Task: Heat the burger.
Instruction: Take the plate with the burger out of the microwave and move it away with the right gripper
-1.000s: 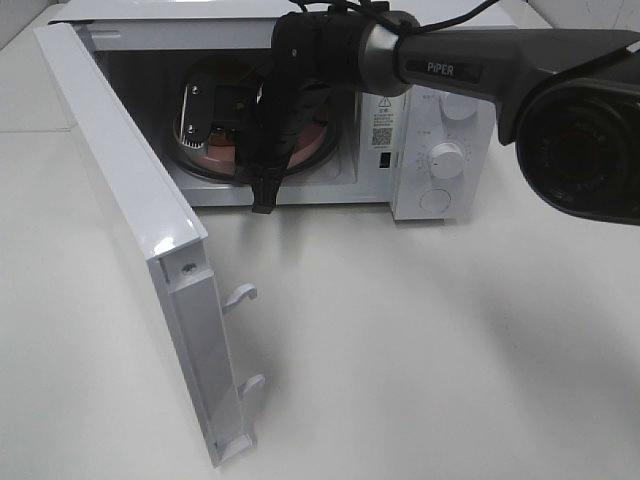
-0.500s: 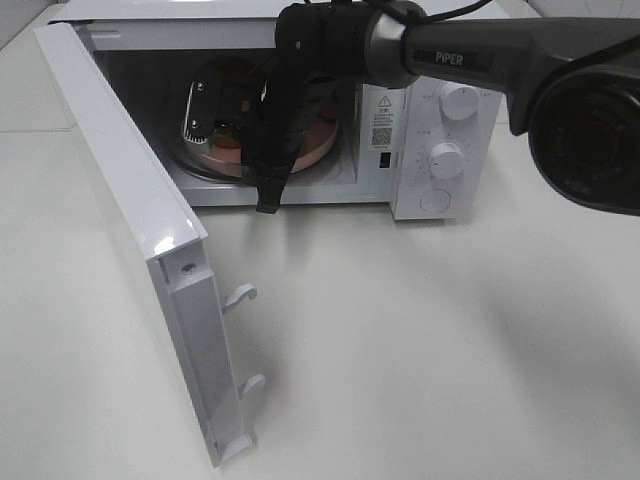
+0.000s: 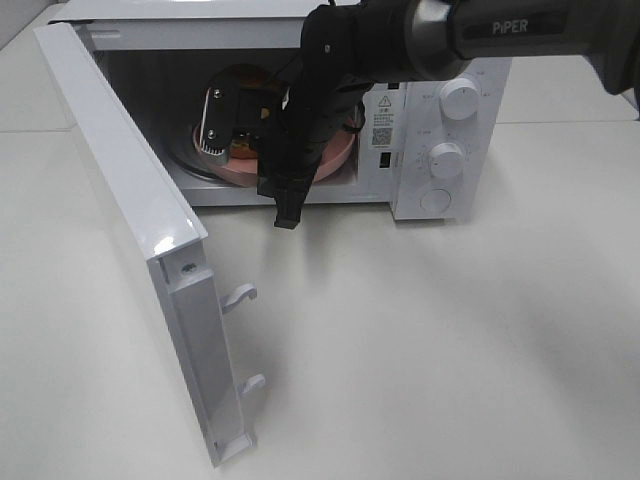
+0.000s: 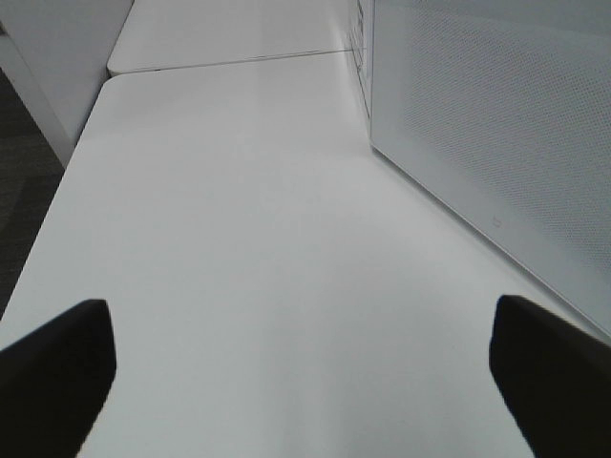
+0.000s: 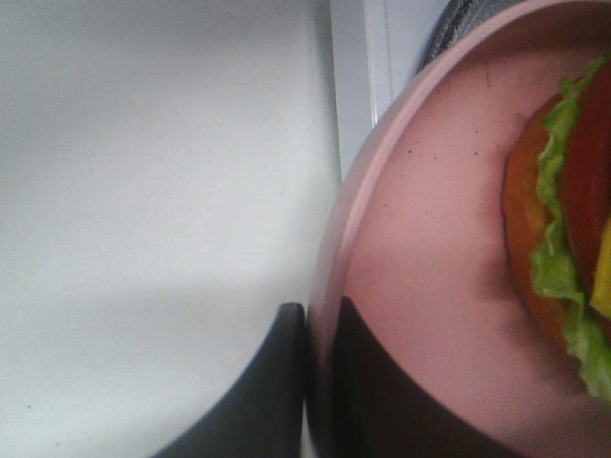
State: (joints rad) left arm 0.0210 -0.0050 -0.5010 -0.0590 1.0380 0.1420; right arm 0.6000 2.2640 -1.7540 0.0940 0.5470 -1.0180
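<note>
One burger rides the plate — rim pinched by right claw.

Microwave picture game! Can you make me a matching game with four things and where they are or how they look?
Things:
1. burger
2. plate
3. microwave door
4. right gripper

Descriptions:
A. swung wide open
B. pinched shut on the pink rim
C. pink, at the microwave's opening
D. lying on the plate, green lettuce showing

Pairs: 1-D, 2-C, 3-A, 4-B
</note>
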